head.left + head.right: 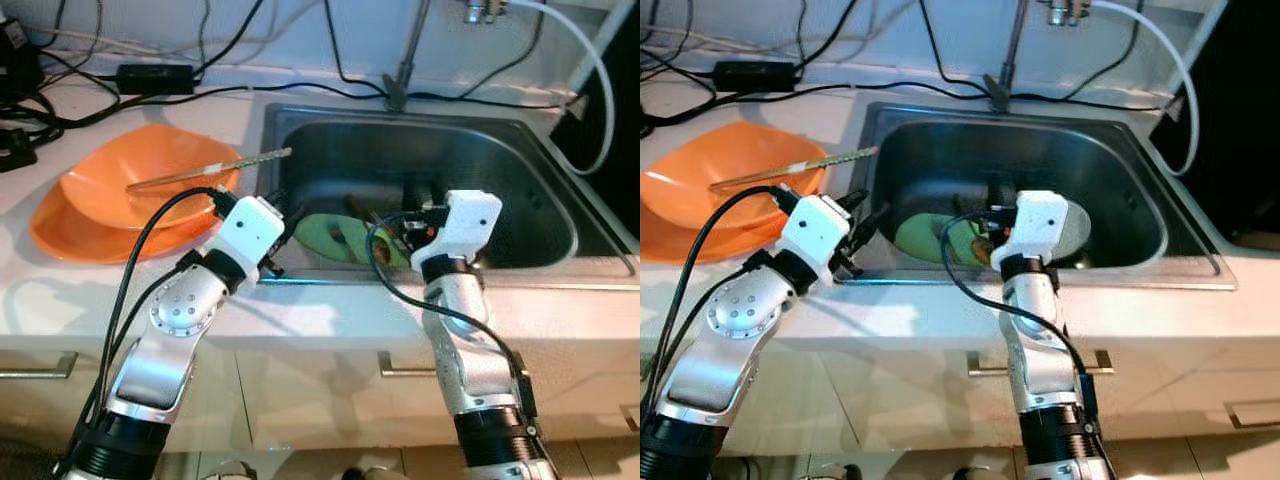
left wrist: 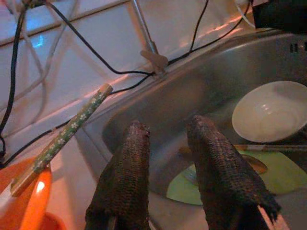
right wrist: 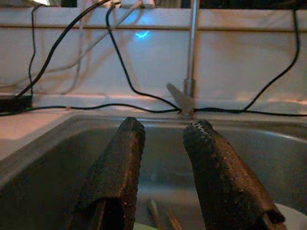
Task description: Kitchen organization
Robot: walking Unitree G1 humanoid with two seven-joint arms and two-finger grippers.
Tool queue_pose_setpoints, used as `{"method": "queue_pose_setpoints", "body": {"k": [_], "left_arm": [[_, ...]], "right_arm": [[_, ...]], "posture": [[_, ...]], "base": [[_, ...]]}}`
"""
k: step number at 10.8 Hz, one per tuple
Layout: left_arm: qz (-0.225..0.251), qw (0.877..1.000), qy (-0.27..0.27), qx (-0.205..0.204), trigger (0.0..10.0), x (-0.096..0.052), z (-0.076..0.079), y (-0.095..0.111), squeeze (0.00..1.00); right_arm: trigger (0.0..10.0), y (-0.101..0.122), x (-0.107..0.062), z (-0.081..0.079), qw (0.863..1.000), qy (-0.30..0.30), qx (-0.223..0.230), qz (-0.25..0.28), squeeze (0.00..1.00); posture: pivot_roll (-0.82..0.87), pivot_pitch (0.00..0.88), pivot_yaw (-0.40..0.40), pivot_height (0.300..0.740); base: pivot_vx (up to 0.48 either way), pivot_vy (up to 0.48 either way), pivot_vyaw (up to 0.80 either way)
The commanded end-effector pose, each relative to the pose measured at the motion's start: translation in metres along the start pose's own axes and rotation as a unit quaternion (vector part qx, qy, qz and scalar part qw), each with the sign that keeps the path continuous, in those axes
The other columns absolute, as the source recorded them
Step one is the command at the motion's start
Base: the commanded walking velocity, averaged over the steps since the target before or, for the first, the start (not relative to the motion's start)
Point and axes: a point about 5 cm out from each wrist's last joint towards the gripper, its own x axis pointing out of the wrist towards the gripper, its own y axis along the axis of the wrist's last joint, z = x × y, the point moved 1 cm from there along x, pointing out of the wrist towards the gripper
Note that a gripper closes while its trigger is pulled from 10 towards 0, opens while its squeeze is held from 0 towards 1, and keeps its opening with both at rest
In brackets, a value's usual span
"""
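A steel sink [image 1: 520,150] is set in the white counter. A green plate [image 1: 325,238] lies on its floor, with a white bowl [image 2: 271,112] beside it and a brown spoon [image 2: 254,164] on the green one. Left of the sink an orange bowl [image 1: 140,175] sits on an orange plate [image 1: 70,235]. Patterned chopsticks [image 1: 210,170] lie across the bowl's rim. My left gripper [image 2: 168,127] hovers open and empty over the sink's front left corner. Over the middle of the sink, above the plate and bowl, my right gripper [image 3: 165,127] is open and empty too.
A faucet [image 1: 400,75] rises behind the sink. Black cables and a power adapter [image 1: 155,75] run along the back of the counter, and a white hose [image 1: 603,90] loops at the right. Drawer fronts with a handle [image 1: 35,365] are below the counter edge.
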Motion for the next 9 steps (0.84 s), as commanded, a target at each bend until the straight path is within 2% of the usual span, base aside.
{"method": "queue_pose_setpoints", "body": {"k": [1,5,9], "left_arm": [[0.016,1.000,-0.004,0.005,10.0,0.003,0.004,0.007,0.00],[0.016,0.999,-0.027,0.014,10.0,-0.002,0.008,0.009,0.00],[0.012,0.999,-0.030,0.014,10.0,-0.004,0.009,0.008,0.00]], "right_arm": [[10.0,0.005,0.000,0.001,1.000,-0.003,-0.004,0.006,0.00],[10.0,-0.004,-0.008,0.000,1.000,-0.017,0.001,-0.009,0.00],[10.0,-0.008,-0.011,-0.001,1.000,-0.020,0.003,-0.018,0.00]], "posture": [[0.05,0.005,-0.084,0.740],[0.08,0.004,-0.040,0.740],[0.09,0.002,-0.050,0.740]], "base": [[0.000,0.000,0.00],[0.000,0.000,0.00],[0.000,0.000,0.00]]}}
